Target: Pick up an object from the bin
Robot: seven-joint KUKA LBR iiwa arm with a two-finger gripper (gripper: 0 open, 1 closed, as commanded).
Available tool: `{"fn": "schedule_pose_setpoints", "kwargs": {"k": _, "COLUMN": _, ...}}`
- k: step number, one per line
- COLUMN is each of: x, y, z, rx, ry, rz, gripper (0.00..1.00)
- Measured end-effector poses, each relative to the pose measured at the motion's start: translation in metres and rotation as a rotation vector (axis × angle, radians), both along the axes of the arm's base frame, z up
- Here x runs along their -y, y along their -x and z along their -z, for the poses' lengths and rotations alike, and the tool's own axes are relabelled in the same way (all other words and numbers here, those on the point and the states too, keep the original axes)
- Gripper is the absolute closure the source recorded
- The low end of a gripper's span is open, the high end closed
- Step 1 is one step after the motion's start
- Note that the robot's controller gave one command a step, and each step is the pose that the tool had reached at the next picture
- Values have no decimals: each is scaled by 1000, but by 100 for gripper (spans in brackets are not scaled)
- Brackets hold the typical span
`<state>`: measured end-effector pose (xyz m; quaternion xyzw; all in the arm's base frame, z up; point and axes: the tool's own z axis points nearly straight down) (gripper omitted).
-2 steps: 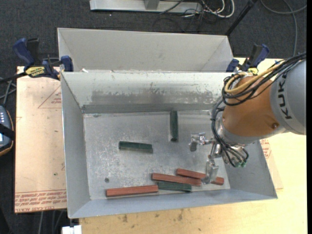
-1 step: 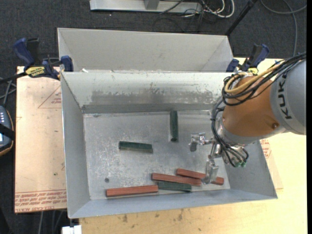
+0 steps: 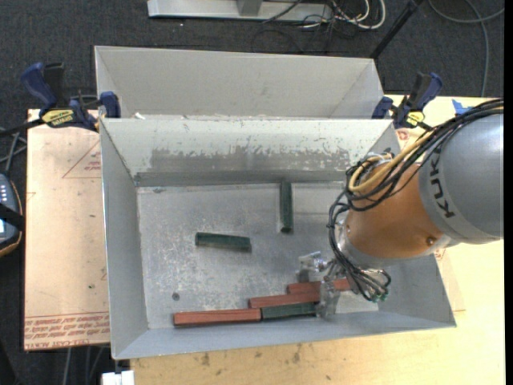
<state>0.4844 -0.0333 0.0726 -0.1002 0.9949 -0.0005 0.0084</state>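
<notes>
Bin: grey metal, sloped walls, floor scuffed and scratched.
Gripper: low at near right corner; open or closed, cannot tell.
Short red-brown bar: just beside gripper, in cluster with second red-brown bar and dark green bar.
Long red-brown bar: along near wall.
Surround: dark carpet, cables.

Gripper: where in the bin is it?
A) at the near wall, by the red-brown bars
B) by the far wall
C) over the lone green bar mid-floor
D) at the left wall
A: the gripper is down at the near wall, right beside the red-brown bars.
</notes>
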Motion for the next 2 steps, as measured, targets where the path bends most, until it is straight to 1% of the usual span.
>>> {"fn": "schedule_pose_setpoints", "kwargs": {"k": 1, "x": 0, "y": 0, "z": 0, "rx": 0, "ry": 0, "rz": -1, "gripper": 100}}
{"fn": "schedule_pose_setpoints", "kwargs": {"k": 2, "x": 17, "y": -13, "z": -142, "rx": -16, "ry": 0, "rz": 21, "gripper": 100}}
